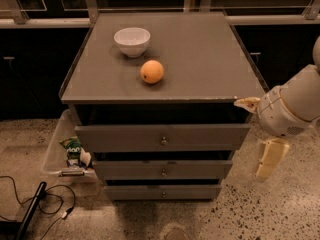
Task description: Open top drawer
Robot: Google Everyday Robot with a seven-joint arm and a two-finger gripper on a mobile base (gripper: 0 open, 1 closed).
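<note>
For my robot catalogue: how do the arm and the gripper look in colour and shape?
The arm is a thick, rounded, white shell; a small dotted vent shows. The gripper, right of the top grey wooden drawer, is cream-yellow, flat and blocky.

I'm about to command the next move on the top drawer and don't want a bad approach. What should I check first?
1. Knob on the top drawer in view and unobstructed: ok.
2. Line-up of end effector with the knob: not ok; it hangs to the right of the drawer front, below the corner of the cabinet top.
3. Contact between end effector and drawer: not ok; they are apart.
4. Orange and bowl set back from the front edge: ok.
5. How far out the drawer is: cannot tell.
</note>
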